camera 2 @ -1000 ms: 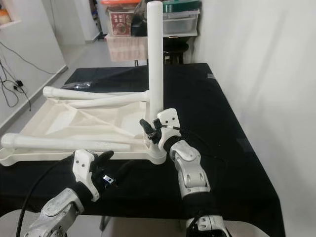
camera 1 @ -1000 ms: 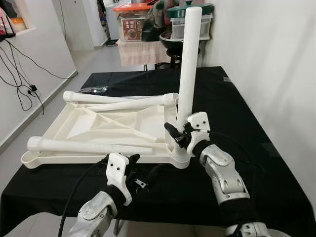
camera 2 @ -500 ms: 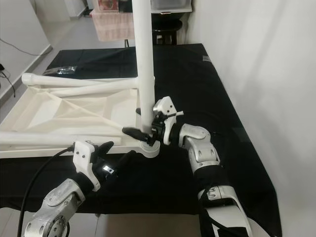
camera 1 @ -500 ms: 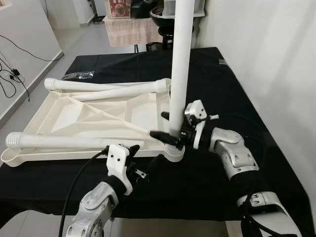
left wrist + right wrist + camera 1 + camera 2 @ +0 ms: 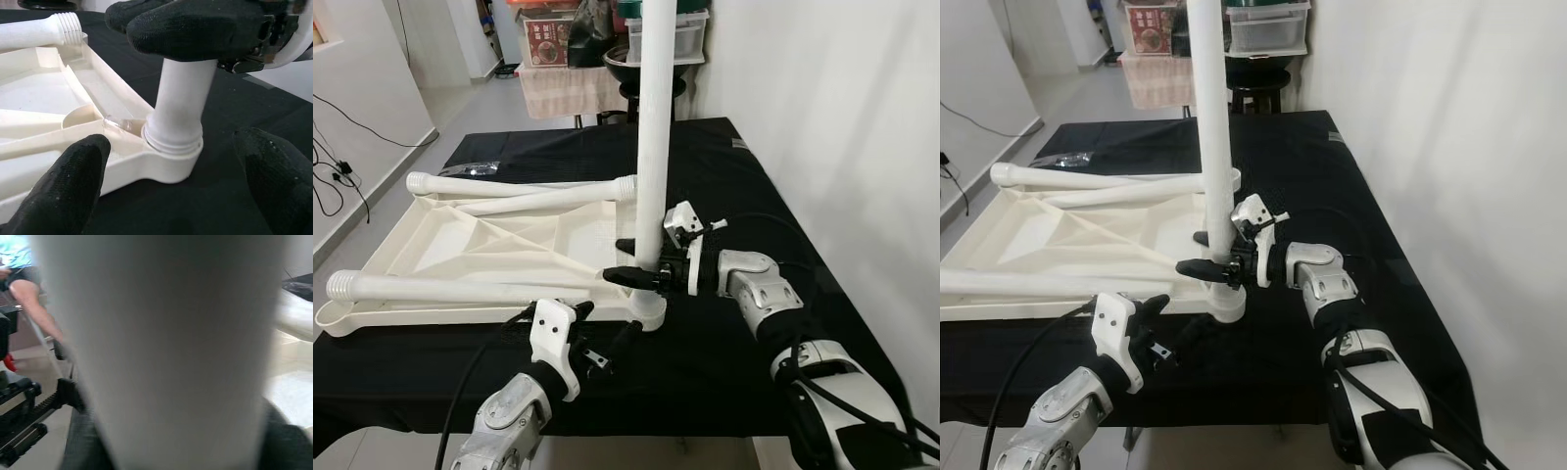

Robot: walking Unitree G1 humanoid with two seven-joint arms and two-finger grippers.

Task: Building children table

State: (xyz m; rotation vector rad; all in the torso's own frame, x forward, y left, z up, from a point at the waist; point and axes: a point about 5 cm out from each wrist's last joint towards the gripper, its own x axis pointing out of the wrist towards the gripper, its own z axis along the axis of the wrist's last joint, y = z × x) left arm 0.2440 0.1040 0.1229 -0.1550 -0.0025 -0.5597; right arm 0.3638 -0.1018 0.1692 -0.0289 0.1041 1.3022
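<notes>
Silver jointed arms, white wrist housings, black cables, each pincer black-fingered.

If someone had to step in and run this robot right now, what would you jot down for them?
Right gripper: fingers around the upright leg low down, just above its corner socket.
Left gripper: open, hovering over the black cloth near that corner, holding nothing.
Tabletop: upside down on the black table.
Done: one leg stands in the near right corner.
Left: the other loose legs lie across the tabletop, not yet fitted. I cannot tell whether the upright leg is fully screwed in.
</notes>
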